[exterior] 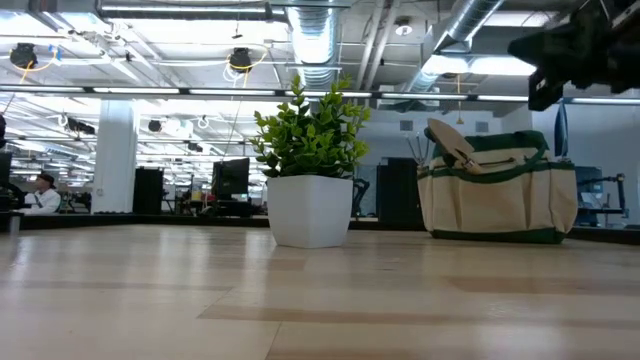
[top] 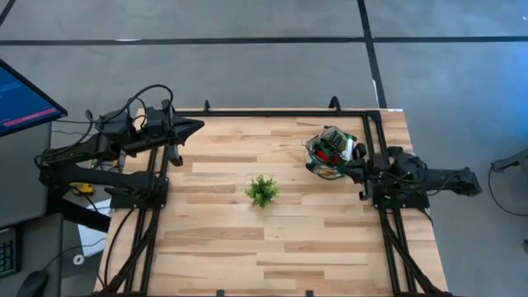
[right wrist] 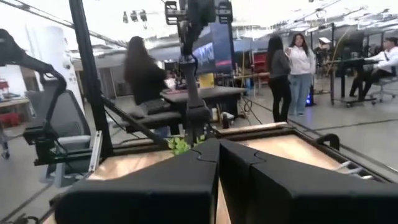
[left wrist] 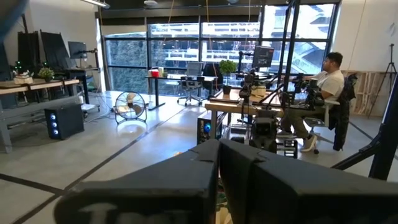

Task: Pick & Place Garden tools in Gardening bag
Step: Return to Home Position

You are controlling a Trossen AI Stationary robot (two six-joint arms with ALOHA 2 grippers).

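In the high view the gardening bag stands on the bench at the upper right of the frame, close to the bench's right edge. The garden tools are packed inside it, with green and red parts showing at its mouth. The right pincer sits just beside the bag on its right. Whether it touches the fabric cannot be told, and its arm folds back past the bench's right edge. Its wrist view shows the two dark fingers pressed together with nothing between them. The left pincer hangs at the upper left of the frame, over the bench's far left corner and well apart from the bag, pointing toward the right. Its fingers are likewise together and empty. A small potted plant stands near the middle of the bench, between the two arms. In the low view the plant in its white pot is at centre and the bag at right, upright, with a wooden handle leaning out over its dark green rim. People sit and stand in the room beyond.
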